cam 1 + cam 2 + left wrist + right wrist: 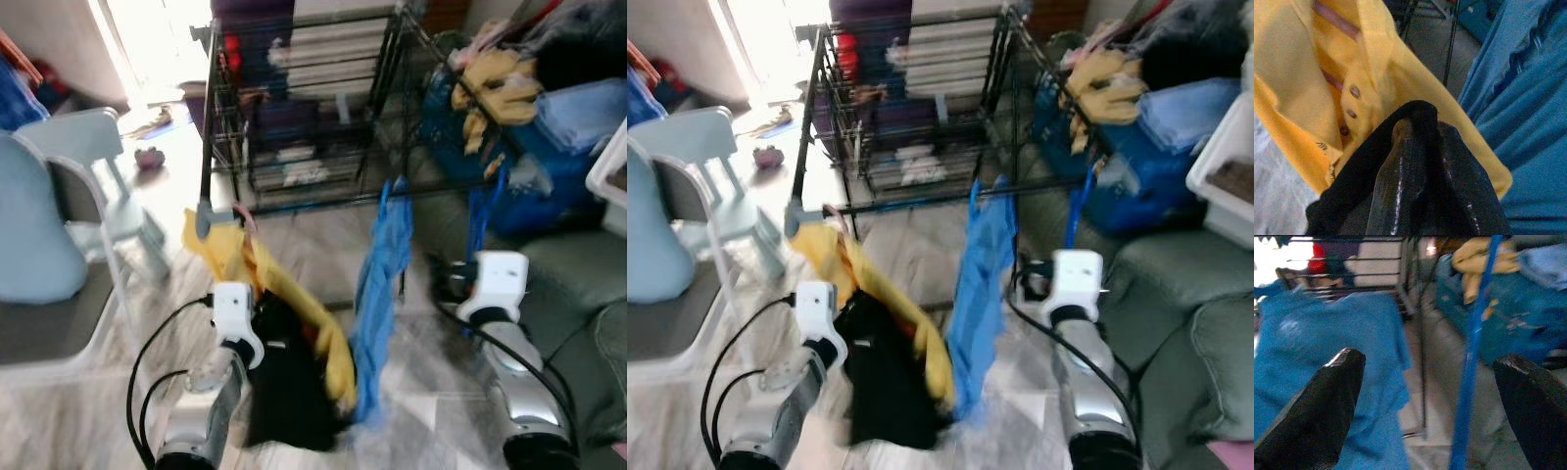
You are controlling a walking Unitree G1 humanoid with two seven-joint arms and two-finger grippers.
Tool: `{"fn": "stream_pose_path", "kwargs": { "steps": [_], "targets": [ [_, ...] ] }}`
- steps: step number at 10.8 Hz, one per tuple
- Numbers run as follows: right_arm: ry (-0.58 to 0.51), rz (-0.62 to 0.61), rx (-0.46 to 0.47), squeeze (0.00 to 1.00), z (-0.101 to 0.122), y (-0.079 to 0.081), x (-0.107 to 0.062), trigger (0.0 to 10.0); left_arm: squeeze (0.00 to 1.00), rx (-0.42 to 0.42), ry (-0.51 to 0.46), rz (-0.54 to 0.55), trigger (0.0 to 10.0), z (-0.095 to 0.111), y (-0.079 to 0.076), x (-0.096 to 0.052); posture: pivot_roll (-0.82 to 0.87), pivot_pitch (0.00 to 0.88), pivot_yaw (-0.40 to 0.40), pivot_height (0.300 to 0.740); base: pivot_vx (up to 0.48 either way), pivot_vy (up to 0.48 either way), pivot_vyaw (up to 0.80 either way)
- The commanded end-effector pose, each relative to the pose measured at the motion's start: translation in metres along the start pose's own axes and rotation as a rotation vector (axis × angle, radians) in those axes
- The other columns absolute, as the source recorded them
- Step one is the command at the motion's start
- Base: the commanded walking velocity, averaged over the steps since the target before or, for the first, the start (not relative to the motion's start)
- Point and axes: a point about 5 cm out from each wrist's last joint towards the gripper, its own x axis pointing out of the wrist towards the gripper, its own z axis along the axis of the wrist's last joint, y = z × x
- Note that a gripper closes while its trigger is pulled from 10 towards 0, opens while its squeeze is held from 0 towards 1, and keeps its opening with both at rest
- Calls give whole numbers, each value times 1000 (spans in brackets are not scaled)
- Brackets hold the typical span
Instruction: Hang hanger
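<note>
The hanger shows as a pink bar inside the collar of the yellow polo shirt, which droops from the near rail of the black wire rack beside a blue shirt. Your left pincer sits low in front of the yellow shirt with a black garment draped over its fingers; you cannot tell from these views whether they are spread or pressed together. Your right pincer is spread wide and holds nothing, raised just right of the blue shirt, with a blue hanger hanging from the rack between its fingertips farther off.

Around you, the floor is pale grey marbled tile, and bright daylight pours in from the far left. The rack has rows of thin rails. A light blue plastic chair stands to your left. To your right lies a grey-green sofa, and behind it a heap of blue and yellow laundry beside a white basket. The head views are slightly blurred.
</note>
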Motion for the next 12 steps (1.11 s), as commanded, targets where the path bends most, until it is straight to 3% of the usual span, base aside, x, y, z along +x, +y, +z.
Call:
{"fn": "stream_pose_path", "kwargs": {
  "steps": [1, 3, 5, 9, 12],
  "targets": [
    [3, 0, -9, 0, 1, 7, 4, 10000, 0, 17, -22, 36, 10000, 6, 10, -3, -137, 0, 57, 740, 0, 0, 0],
    [39, -36, -29, 0, -2, 4, 11, 10000, 0, 20, -13, 33, 10000, 6, 9, -2, -135, 0, 57, 740, 0, 0, 0],
    [124, -110, -50, 0, -12, -8, 20, 10000, 0, 16, -5, 20, 10000, 5, 7, -1, -133, 0, 60, 740, 0, 0, 0],
    [228, -107, -69, 0, -10, -9, 47, 10000, 0, 20, 12, 14, 10000, 3, 6, -1, -118, 0, 61, 740, 0, 0, 0],
    [275, -186, 37, 0, -6, -16, 56, 10000, 0, 17, 22, 8, 10000, 2, 5, -3, -109, 0, 68, 740, 0, 0, 0]
  ]
}}
